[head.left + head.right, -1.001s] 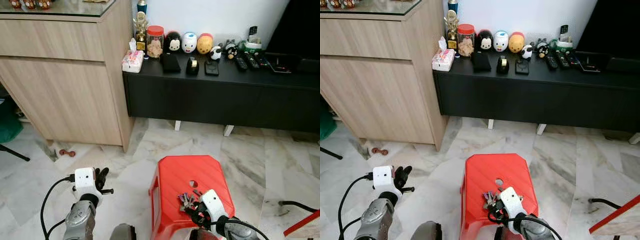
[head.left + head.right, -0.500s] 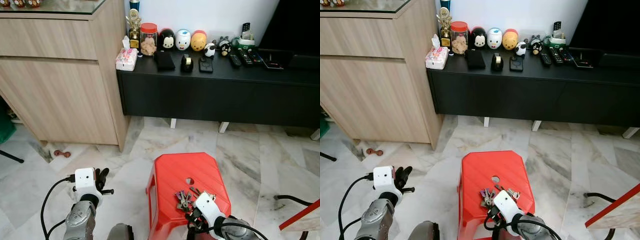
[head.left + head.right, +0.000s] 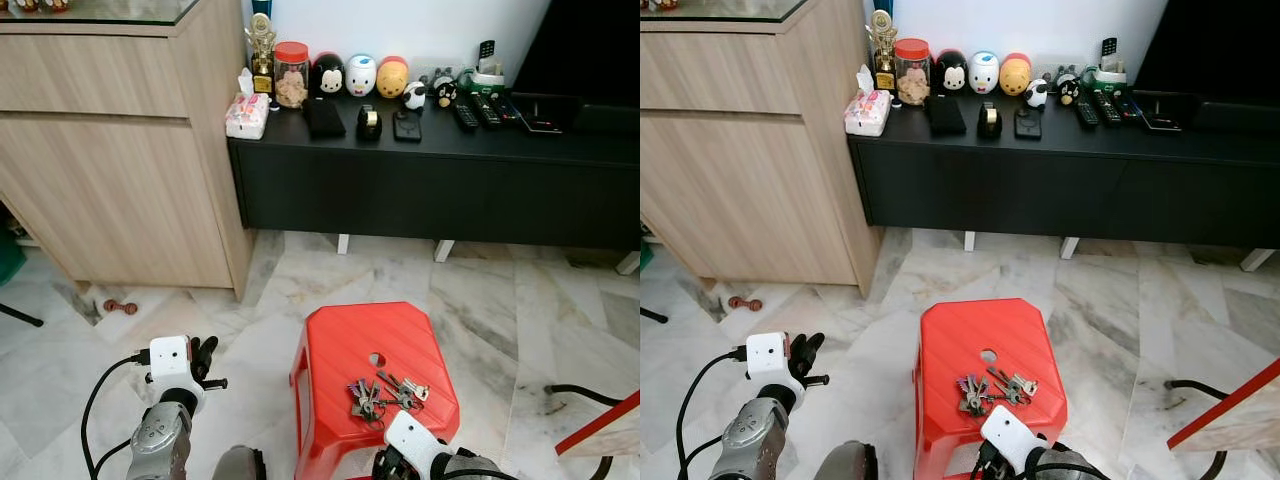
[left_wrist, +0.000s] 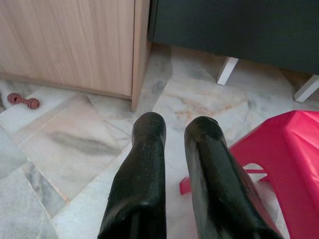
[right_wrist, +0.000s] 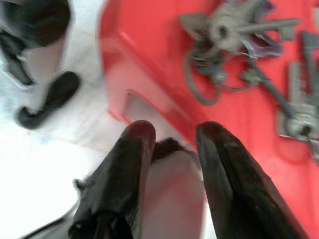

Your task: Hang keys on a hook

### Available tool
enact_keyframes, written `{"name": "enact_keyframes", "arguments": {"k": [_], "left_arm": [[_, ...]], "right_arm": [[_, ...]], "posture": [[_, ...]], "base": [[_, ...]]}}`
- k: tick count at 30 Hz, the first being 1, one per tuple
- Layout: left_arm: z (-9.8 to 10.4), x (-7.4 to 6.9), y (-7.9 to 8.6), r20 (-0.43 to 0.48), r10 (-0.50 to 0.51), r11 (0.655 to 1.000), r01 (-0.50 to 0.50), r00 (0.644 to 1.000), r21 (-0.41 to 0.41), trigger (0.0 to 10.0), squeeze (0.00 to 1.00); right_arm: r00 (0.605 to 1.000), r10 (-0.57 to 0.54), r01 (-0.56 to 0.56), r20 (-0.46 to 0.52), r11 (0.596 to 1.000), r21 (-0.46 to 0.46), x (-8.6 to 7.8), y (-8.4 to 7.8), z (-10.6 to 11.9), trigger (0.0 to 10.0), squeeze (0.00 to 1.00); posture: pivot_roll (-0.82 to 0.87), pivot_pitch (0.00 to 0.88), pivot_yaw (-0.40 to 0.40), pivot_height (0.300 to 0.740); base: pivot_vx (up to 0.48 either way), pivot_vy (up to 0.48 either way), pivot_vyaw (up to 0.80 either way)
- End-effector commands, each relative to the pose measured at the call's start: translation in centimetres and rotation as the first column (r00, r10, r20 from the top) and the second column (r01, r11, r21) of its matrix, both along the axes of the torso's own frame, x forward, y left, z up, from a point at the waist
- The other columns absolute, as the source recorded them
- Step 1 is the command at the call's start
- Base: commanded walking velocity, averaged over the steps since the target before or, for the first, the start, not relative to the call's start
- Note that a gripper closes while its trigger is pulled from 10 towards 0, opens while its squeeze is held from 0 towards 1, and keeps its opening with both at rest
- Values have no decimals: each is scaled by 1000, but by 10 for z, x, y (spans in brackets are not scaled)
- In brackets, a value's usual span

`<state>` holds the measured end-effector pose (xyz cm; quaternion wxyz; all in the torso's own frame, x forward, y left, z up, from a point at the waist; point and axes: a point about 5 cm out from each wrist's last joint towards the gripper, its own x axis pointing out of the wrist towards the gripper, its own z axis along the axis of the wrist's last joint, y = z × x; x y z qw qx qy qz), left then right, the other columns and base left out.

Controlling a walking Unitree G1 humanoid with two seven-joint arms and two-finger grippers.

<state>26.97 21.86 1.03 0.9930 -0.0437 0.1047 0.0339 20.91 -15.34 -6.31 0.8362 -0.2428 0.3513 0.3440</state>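
Unlabelled keys [image 3: 380, 396] on red stool [image 3: 345, 345]

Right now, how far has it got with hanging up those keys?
Hardly started. The keys lie loose on the red stool, in neither gripper. The right gripper is open at the stool's near edge; the left gripper hangs beside it. Grasping, carrying and hooking all remain, and I see no hook.

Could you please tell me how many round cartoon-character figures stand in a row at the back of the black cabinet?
3, side by side against the wall: a black one nearest the jar, a white one in the middle, and a yellow one. Smaller figures stand further along; others may be hidden.
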Motion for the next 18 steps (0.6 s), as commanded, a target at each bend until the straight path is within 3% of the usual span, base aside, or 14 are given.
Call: {"name": "enact_keyframes", "arguments": {"k": [1,13,18], "left_arm": [[-4,-3,-2,-19,-11,1000,11,1000,4,10000,0],[-4,-3,-3,-21,-14,1000,14,1000,4,10000,0],[-4,-4,-3,-22,-15,1000,15,1000,5,10000,0]], "right_arm": [[1000,-14,15,21,999,-39,0,-7,0,10000,0],[997,-52,54,63,998,-35,1,-8,1,10000,0],[996,9,-8,92,1000,-6,4,0,4,10000,0]], "posture": [[169,96,-68,639],[171,101,-69,639],[172,103,-68,639]], "base": [[0,0,0],[0,0,0],[0,0,0]]}}
